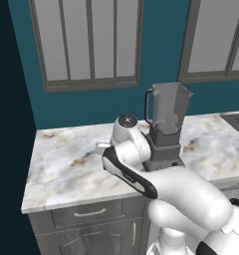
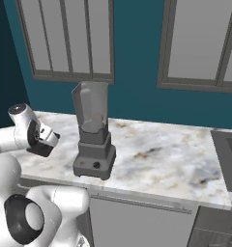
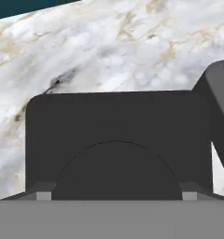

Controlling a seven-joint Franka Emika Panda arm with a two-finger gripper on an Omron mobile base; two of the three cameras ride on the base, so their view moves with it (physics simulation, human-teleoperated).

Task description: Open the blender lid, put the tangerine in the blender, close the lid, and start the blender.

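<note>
**Lid off the pitcher, held low beside the blender base**

The blender [image 2: 94, 140], a dark grey boxy base with a small round front knob under a tall translucent grey pitcher with a side handle, stands on the white, brown-veined marble counter [image 2: 156, 154], and serves here as the landmark. The pitcher's top is open, with no cap on it.

In the right base view the gripper [image 2: 44, 146] hangs to the left of the blender base, low over the counter, at about the height of the base. At its end sits the blender lid [image 2: 42, 148], a small flat black square cap with rounded corners, tilted. In the hand view that lid [image 3: 118, 135] spreads wide just in front of the camera, with a raised round dome at its middle, and the marble shows beyond it. A dark edge of the blender base [image 3: 221, 112] enters at the right of that view, just beside the lid. The 2 finger tips show at either side of the lid's round middle, set wide apart; the lid sits close against the hand, apparently held.

In the left base view the white arm [image 1: 136, 149] crosses in front of the blender base, and the pitcher [image 1: 167, 112] rises clear above it.
</note>
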